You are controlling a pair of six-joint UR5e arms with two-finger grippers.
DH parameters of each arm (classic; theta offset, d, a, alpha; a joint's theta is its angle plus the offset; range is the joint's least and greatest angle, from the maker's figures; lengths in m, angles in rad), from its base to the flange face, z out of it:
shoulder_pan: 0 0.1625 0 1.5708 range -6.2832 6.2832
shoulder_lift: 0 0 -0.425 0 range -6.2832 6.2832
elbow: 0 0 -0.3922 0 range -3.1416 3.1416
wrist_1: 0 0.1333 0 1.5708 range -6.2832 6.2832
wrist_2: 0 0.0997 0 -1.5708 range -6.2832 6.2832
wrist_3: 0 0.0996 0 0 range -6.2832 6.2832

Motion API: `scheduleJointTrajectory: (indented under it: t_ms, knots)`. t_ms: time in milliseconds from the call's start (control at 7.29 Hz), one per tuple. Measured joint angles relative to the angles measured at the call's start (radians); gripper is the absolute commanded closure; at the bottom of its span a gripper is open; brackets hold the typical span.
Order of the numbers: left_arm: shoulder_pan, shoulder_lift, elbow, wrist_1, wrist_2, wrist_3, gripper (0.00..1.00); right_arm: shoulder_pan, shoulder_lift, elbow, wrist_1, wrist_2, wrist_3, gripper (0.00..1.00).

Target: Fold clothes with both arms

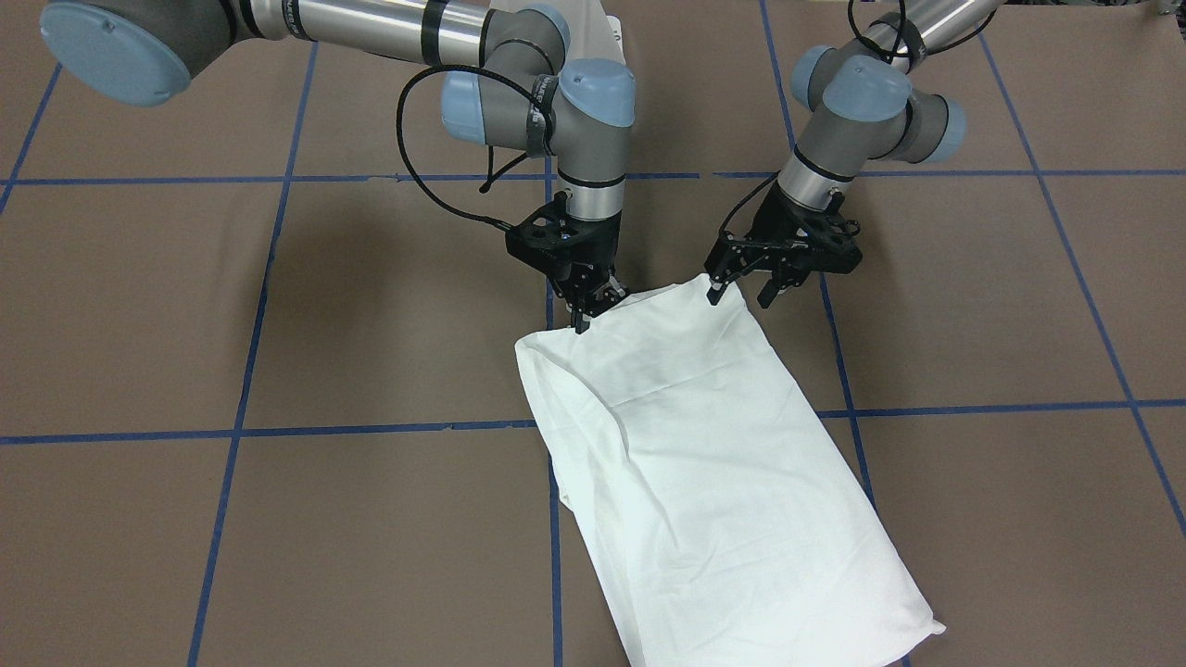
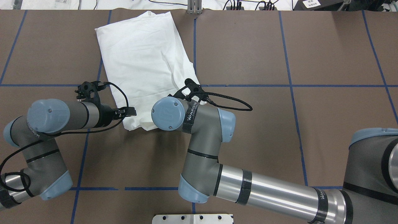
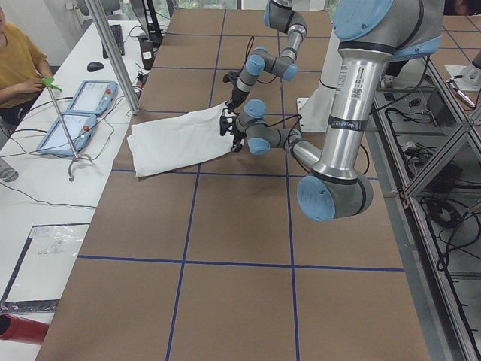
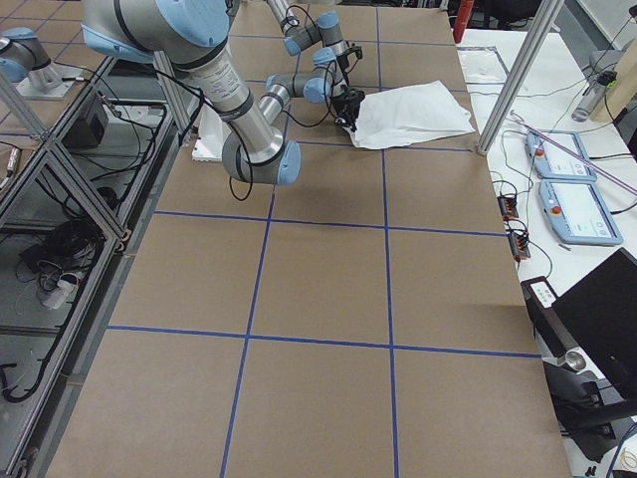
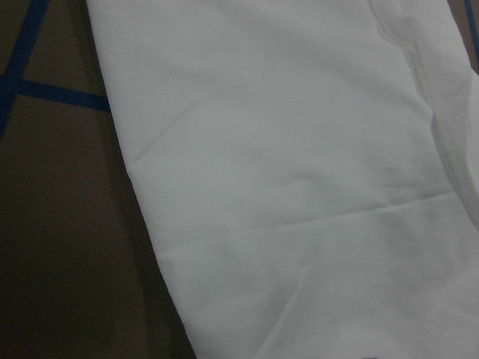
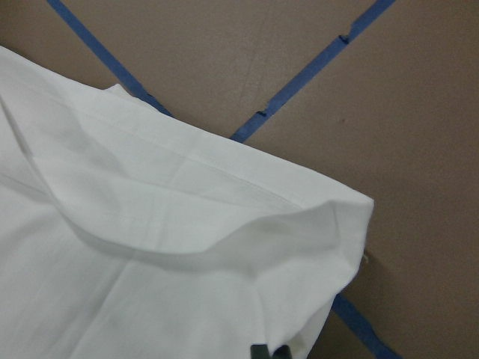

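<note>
The white shirt [image 1: 704, 445] lies folded into a long rectangle on the brown table, running from the middle toward the far edge [image 2: 140, 56]. Both grippers are at its near short edge. My right gripper [image 1: 583, 313] has its fingers together on the shirt's near corner, where the cloth rises a little [image 6: 284, 239]. My left gripper [image 1: 741, 295] stands open at the other near corner, one fingertip [image 1: 714, 294] touching the cloth edge. In the left wrist view flat white shirt [image 5: 299, 187] shows beside brown table and blue tape, no fingers. No printed text or label shows on the shirt.
Blue tape lines [image 1: 389, 428] divide the table into squares. The white pedestal base [image 2: 192, 218] is at the robot's side. Beyond the far edge stand metal poles [image 3: 113, 53], two control tablets [image 3: 75, 113] and a seated person [image 3: 15, 68].
</note>
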Motion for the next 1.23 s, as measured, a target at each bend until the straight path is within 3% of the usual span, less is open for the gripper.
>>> scheduleJointTrajectory:
  t_ms: [548, 685, 823, 1234]
  knots:
    - [0.028, 0.001, 0.001, 0.000, -0.003, -0.012, 0.30, 0.000, -0.003, 0.000, 0.000, 0.000, 0.000, 1.00]
    - [0.038, 0.003, 0.000, 0.000, -0.003, -0.014, 0.55, 0.000, -0.004, 0.002, 0.000, 0.000, 0.000, 1.00]
    - [0.047, 0.002, -0.002, 0.000, -0.002, -0.018, 0.97, 0.000, -0.006, 0.005, 0.000, 0.000, 0.000, 1.00]
    - [0.060, -0.002, -0.033, 0.000, -0.003, -0.026, 1.00, 0.000, -0.009, 0.008, 0.001, 0.000, 0.000, 1.00]
